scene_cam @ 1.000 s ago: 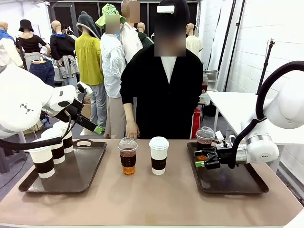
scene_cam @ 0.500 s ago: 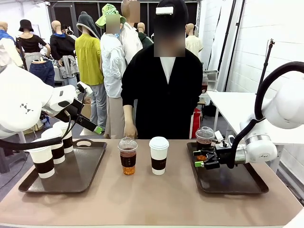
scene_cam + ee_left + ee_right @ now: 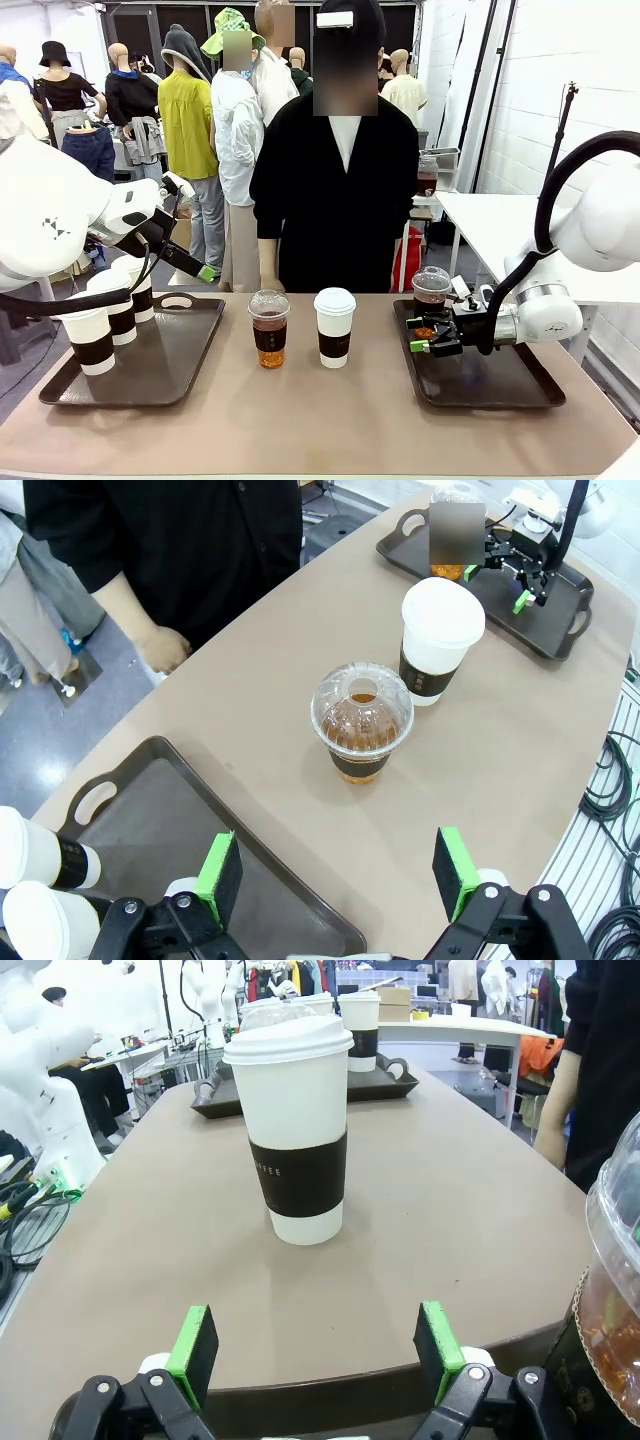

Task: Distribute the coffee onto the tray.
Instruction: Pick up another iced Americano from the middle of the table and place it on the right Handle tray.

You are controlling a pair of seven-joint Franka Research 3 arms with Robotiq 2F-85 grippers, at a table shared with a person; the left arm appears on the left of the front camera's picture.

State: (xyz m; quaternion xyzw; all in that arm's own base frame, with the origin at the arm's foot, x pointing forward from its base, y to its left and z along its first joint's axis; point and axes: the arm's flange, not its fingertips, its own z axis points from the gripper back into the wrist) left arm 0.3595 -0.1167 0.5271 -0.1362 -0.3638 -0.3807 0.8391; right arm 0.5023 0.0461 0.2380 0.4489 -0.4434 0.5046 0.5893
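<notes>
Coffee not yet on a tray: white paper cup (image 3: 334, 327) and clear plastic cup (image 3: 269, 330), side by side mid-table between left tray (image 3: 170, 372) and right tray (image 3: 520, 385). Right gripper (image 3: 425, 346) is low over the right tray beside a second clear cup (image 3: 431, 292), jaws wide and empty; left gripper (image 3: 340, 875) is also wide and empty. Cups are probably thin-walled, full and top-heavy, so grab at the brown sleeve and squeeze lightly or the lid pops.
</notes>
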